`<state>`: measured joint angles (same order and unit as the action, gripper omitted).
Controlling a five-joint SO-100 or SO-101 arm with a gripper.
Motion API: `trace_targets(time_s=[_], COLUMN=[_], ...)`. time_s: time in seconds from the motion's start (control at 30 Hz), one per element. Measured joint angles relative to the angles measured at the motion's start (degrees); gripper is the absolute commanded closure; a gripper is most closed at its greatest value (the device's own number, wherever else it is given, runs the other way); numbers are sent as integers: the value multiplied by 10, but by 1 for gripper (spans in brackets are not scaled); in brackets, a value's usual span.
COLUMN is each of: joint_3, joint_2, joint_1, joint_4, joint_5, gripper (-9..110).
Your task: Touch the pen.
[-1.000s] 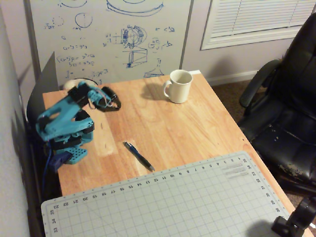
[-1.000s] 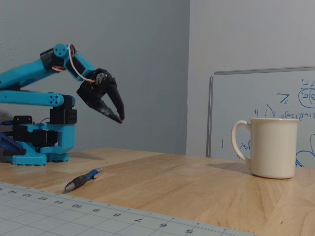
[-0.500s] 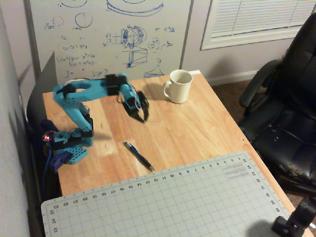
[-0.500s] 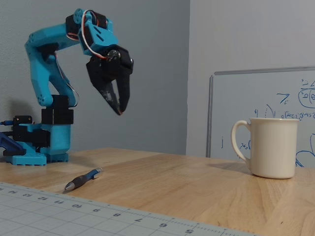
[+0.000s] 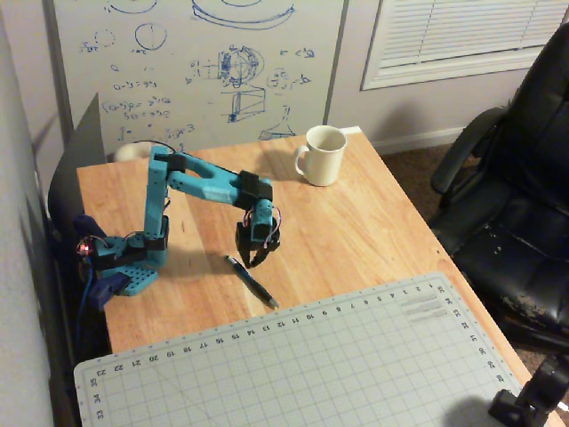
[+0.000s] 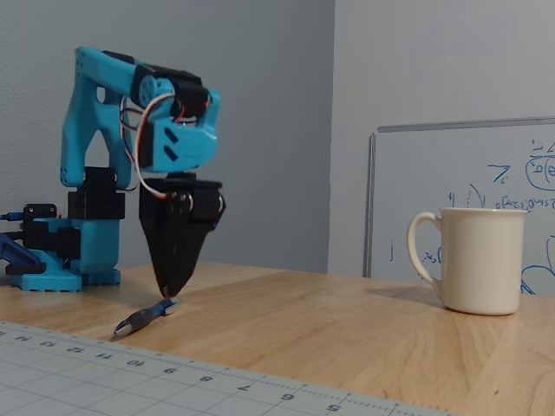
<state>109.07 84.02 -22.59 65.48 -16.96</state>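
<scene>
One gripper (image 6: 167, 290) tip-down, just above pen (image 6: 144, 319)

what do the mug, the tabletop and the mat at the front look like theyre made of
The mug: probably glazed ceramic, with a smooth cream surface and thick walls and handle.
The tabletop: wood, likely butcher block with a satin finish, since it shows joined light strips and grain.
The mat: seemingly a matte vinyl or rubber cutting mat, pale grey-green with a printed grid and numbered edge. The exact material can't be confirmed.

In a fixed view the pen (image 5: 251, 280) lies between the arm (image 5: 169, 209) and mat (image 5: 311, 365), the mug (image 5: 322, 155) behind.
</scene>
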Motion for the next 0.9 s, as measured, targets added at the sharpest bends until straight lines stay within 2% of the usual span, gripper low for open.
trace_targets(time_s=[0.9], joint_3=[-2], joint_2=[-18], joint_1=[0], joint_4=[-1], joint_5=[0], gripper=[101])
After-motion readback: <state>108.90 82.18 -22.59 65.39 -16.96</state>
